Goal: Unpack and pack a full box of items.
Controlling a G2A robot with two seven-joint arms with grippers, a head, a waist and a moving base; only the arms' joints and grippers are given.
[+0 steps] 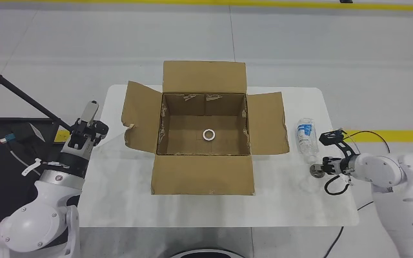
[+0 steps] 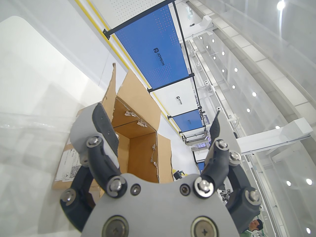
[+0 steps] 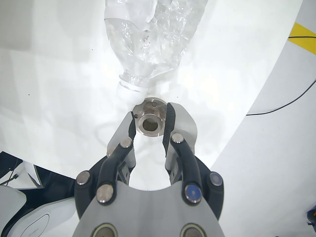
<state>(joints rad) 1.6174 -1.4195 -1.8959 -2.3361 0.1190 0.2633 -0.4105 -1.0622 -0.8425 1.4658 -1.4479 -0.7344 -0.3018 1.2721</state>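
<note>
Top view puts the open box (image 1: pixel 203 175) mid-frame on the desk (image 1: pixel 303 206), a ring (image 1: pixel 209 135) inside, a bottle (image 1: pixel 306 137) at right, where the right end effector (image 3: pixel 150 115) is part open around a metal fitting (image 3: pixel 149 124); the left end effector (image 2: pixel 158 111), at left, is spread.

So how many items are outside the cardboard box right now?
2. A bottle lies on the table right of the box; a metal fitting sits in the jaws of the right gripper, by the bottle's cap. The box may hide others.

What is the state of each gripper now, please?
Left gripper: open, holding nothing.
Right gripper: part open around a metal part.
</note>
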